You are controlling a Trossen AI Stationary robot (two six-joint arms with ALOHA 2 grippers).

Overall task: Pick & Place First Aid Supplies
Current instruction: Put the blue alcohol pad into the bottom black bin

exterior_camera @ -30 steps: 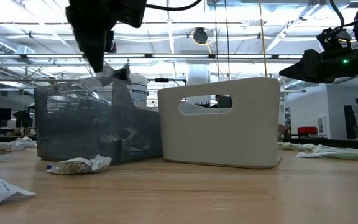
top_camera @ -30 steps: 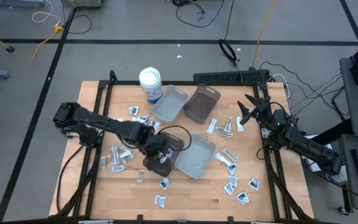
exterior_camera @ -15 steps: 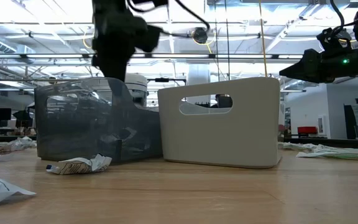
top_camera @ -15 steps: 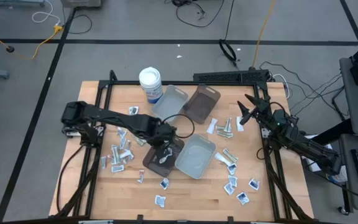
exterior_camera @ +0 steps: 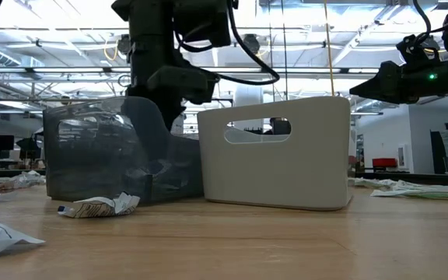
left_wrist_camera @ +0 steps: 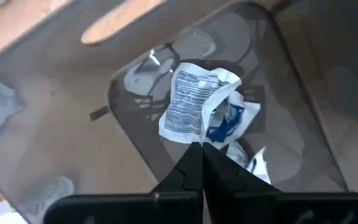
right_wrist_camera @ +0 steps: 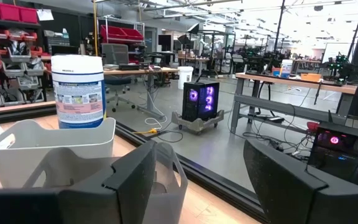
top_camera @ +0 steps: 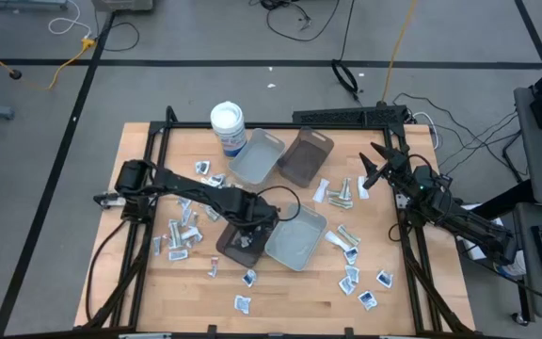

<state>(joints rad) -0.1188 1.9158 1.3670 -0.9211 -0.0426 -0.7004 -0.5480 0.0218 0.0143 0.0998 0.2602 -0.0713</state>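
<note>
Left tool (top_camera: 246,235) hangs over the dark brown tray (top_camera: 234,247) at bench (top_camera: 290,297) centre, fingers pressed together, a packet pinched between them. Crumpled white-and-blue packet (left_wrist_camera: 202,107) is held inside that tray, in the fingertips (a few more pale packets beside it). Right tool (top_camera: 373,166) waits at the bench's right edge, fingers spread, empty. Loose packets (top_camera: 358,275) scattered on the bench right of the grey tray (top_camera: 294,237), others (top_camera: 179,234) left of the brown one.

Bright overhead light, blurred wrist view
</note>
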